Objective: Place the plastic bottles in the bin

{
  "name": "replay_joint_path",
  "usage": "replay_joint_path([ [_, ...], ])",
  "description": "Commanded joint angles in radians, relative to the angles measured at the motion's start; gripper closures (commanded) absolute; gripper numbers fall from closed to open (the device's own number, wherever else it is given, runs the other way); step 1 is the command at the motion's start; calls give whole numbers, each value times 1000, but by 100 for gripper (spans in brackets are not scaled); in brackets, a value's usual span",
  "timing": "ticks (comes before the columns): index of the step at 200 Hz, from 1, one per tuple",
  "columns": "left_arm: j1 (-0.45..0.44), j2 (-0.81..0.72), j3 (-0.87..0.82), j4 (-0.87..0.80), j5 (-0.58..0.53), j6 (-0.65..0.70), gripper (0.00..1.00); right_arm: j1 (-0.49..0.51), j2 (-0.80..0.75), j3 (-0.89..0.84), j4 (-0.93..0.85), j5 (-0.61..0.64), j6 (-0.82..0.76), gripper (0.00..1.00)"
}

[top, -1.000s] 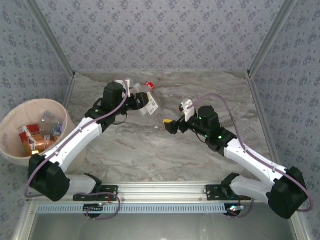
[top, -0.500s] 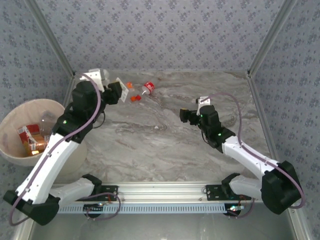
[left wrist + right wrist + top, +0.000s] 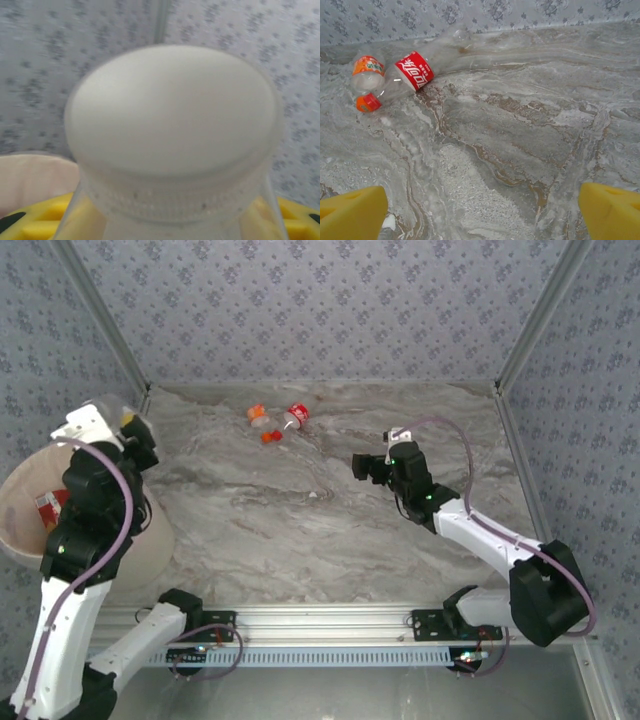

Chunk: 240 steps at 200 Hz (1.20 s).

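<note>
My left gripper point(image 3: 135, 436) hangs at the back right rim of the pale pink-beige bin point(image 3: 22, 478), shut on a clear plastic bottle point(image 3: 117, 407). In the left wrist view that bottle's whitish round end point(image 3: 172, 110) looms between the yellow fingertips point(image 3: 30, 222), with the bin wall point(image 3: 35, 175) below left. Two more bottles lie at the back of the table: a red-labelled one point(image 3: 293, 418) point(image 3: 415, 70) and an orange-labelled one point(image 3: 258, 414) point(image 3: 368, 67), with an orange cap point(image 3: 367, 102) beside them. My right gripper point(image 3: 361, 467) point(image 3: 482, 212) stands open, well short of them.
The bin holds several bottles, among them a red-and-orange labelled one point(image 3: 48, 510). Patterned walls close the table on three sides, with metal posts at the back corners. Bare marble tabletop point(image 3: 520, 150) lies between the right gripper and the two bottles.
The left arm has swung from the back middle of the table leftward to the bin, carrying the clear bottle. The right gripper has moved slightly back and stayed open.
</note>
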Motion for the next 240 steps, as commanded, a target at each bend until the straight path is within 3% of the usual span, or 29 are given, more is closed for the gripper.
replay_joint_path([
  [1, 98, -26, -10, -24, -17, -18, 52, -7, 17, 47, -29, -32, 19, 0],
  [90, 855, 34, 52, -151, 759, -246, 54, -13, 13, 51, -54, -49, -16, 0],
  [117, 1048, 44, 30, -148, 903, -302, 56, -18, 11, 52, -58, -54, -33, 0],
  [164, 1125, 84, 22, -165, 993, -340, 55, -32, 4, 49, -66, -59, -56, 0],
  [197, 1164, 84, -24, -215, 989, -358, 46, -37, 3, 49, -69, -64, -58, 0],
  [206, 1166, 82, -32, -223, 981, -358, 39, -39, 2, 48, -69, -66, -59, 0],
  [227, 1166, 93, -20, -242, 1003, -351, 13, -41, -2, 45, -72, -67, -59, 0],
  [240, 1167, 110, 10, -266, 1018, -340, 6, -40, -4, 42, -73, -66, -57, 0],
])
